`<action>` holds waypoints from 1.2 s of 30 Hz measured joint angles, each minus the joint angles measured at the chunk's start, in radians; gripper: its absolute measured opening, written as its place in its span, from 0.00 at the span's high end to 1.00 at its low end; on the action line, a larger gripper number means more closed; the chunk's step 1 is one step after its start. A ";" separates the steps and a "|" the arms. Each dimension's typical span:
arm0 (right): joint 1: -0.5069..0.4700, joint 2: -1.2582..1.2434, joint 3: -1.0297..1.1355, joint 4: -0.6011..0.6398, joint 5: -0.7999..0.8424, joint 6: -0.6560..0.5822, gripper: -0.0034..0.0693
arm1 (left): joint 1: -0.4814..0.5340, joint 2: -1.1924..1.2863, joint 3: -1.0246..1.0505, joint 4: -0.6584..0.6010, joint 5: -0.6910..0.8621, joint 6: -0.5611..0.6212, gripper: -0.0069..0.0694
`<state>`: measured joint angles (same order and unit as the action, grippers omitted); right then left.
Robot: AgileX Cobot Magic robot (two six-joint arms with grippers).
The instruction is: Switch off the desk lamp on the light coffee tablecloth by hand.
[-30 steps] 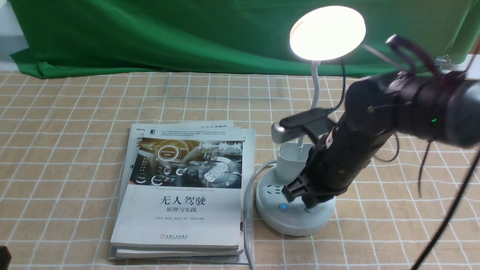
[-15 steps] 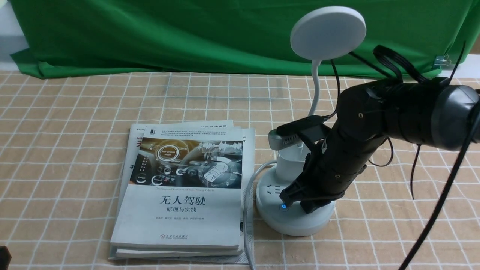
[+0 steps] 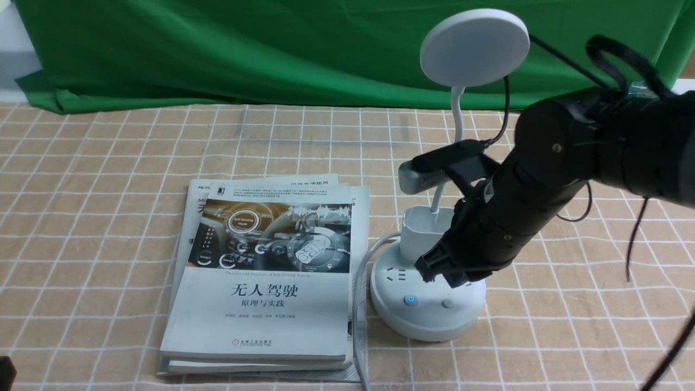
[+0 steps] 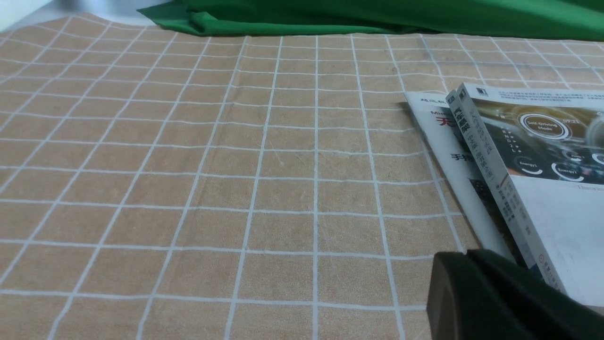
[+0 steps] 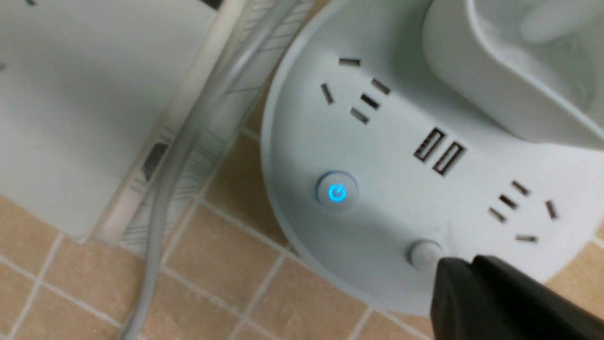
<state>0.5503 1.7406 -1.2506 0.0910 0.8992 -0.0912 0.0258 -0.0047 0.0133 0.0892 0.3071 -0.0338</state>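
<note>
The white desk lamp [image 3: 475, 46] stands on the light coffee tablecloth [image 3: 108, 163], its disc head dark. Its round base [image 3: 418, 320] shows sockets, a blue-lit power button [image 3: 411, 300] and a plain round button [image 3: 448, 303]. My right gripper [image 3: 448, 278], the hand, is shut and empty, hovering just above the base, a little up from the plain button. In the right wrist view its tip [image 5: 455, 267] sits beside the plain button [image 5: 423, 252], with the blue button [image 5: 336, 192] further off. My left gripper [image 4: 460, 257] is shut, low over the cloth beside the books.
A stack of books [image 3: 266, 282] lies left of the lamp base, with the lamp's grey cord [image 3: 358, 304] running between them. The green backdrop cloth [image 3: 217, 49] hangs at the far edge. The lamp's pen cup [image 3: 423, 231] stands behind my right gripper.
The lamp head was lit a second ago and is now dark. My right gripper pressed down onto the base, then lifted up and slightly right, uncovering the plain button.
</note>
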 joint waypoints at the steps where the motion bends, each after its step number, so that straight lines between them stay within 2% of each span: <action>1: 0.000 -0.005 0.002 0.000 0.000 0.001 0.90 | 0.000 0.000 0.000 0.000 0.000 0.000 0.90; 16: 0.000 -0.622 0.528 -0.001 -0.120 0.047 0.88 | 0.000 0.000 0.000 0.000 0.000 0.000 0.90; 27: 0.000 -0.850 0.568 -0.006 -0.171 0.048 0.85 | 0.000 0.000 0.000 0.000 0.000 0.000 0.90; 30: 0.000 -0.881 0.580 -0.023 -0.215 0.048 0.89 | 0.000 0.000 0.000 0.000 0.000 0.000 0.90; 33: -0.043 -0.948 0.648 -0.041 -0.324 0.048 0.92 | 0.000 0.000 0.000 0.000 0.000 0.000 0.90; 36: -0.155 -1.070 0.778 -0.049 -0.469 0.048 0.92 | 0.000 0.000 0.000 0.000 0.000 0.000 0.90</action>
<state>0.3951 0.6704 -0.4723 0.0422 0.4305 -0.0434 0.0258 -0.0047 0.0133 0.0892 0.3071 -0.0338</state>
